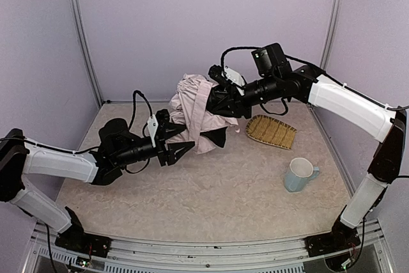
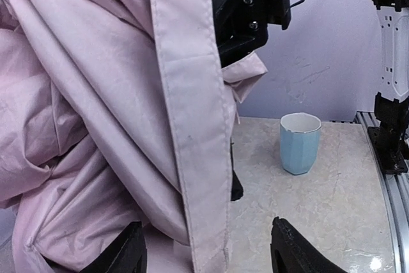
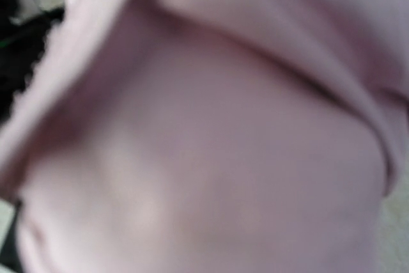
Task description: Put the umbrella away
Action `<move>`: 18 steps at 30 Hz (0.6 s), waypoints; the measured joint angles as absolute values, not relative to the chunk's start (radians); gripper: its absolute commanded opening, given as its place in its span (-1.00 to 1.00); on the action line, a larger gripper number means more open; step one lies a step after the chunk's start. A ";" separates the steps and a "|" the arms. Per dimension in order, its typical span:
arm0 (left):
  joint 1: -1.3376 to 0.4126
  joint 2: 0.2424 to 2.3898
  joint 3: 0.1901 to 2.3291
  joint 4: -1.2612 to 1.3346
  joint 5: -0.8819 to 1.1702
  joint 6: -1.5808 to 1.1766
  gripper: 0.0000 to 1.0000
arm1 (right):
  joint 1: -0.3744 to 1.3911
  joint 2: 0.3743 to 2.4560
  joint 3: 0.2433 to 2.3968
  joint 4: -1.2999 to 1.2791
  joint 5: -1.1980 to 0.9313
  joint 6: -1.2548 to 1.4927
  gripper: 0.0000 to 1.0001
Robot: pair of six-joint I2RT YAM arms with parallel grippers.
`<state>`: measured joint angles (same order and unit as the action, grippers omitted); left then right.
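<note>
Even soft light; R wrist blurred

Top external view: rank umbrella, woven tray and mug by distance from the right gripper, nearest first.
1. umbrella: bunched pink fabric pressed right against the right gripper.
2. woven tray: lying flat, just below and right of the gripper in this view.
3. mug: pale blue, lower still and further right, clearly past the tray.
</note>
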<state>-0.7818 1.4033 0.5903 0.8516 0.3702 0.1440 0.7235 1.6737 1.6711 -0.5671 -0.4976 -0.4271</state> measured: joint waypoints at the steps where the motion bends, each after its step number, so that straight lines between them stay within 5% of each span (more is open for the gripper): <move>1: -0.780 1.421 0.599 0.852 0.366 0.144 0.20 | 0.723 1.674 1.671 -0.575 -0.501 -0.428 -1.00; 5: -0.780 1.495 0.651 0.855 0.374 0.147 0.09 | 0.724 1.674 1.671 -0.589 -0.511 -0.429 -1.00; 15: -0.780 1.531 0.673 0.853 0.479 0.143 -0.75 | 0.724 1.674 1.671 -0.589 -0.515 -0.429 -1.00; 17: -0.779 1.529 0.670 0.857 0.498 0.144 -0.75 | 0.724 1.674 1.671 -0.589 -0.515 -0.429 -1.00; 18: -0.776 1.528 0.667 0.857 0.508 0.142 -0.57 | 0.724 1.674 1.671 -0.589 -0.515 -0.429 -1.00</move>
<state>-0.7761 1.5284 0.6674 0.8566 0.5079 0.1425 0.7238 1.6737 1.6711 -0.5888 -0.5148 -0.4290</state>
